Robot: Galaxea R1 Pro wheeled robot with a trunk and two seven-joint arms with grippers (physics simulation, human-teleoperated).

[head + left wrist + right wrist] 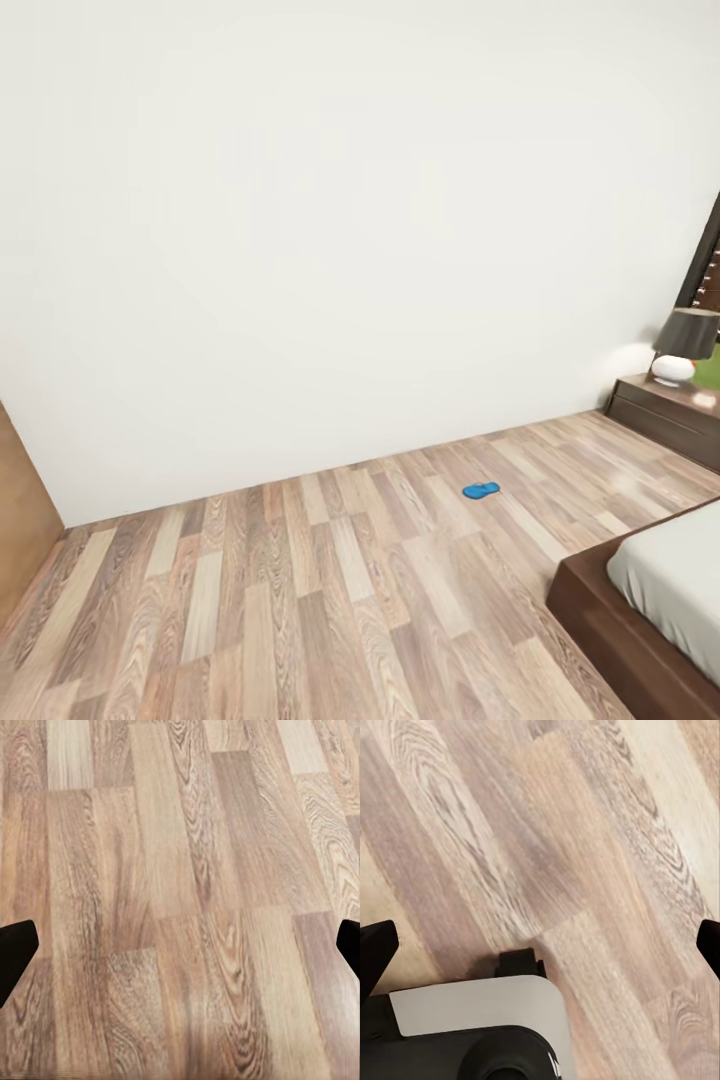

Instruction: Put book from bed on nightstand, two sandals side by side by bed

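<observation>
One blue sandal (481,490) lies alone on the wood floor (300,580), well apart from the bed (650,600) and the nightstand (668,412). Driving toward it, the robot's base could run over or push it, since it is small and flat. The second sandal and the book are out of frame, the bed is cut off at its corner, and both grippers (180,945) (540,945) hang empty over bare planks, fingers (15,945) spread wide.

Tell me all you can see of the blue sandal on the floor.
The bright blue flip-flop sandal lies flat and alone on the light-brown wood-plank floor, between the white wall and the dark-brown bed base, touching only the floor. It is too small in the head view to make out its straps or material.
</observation>
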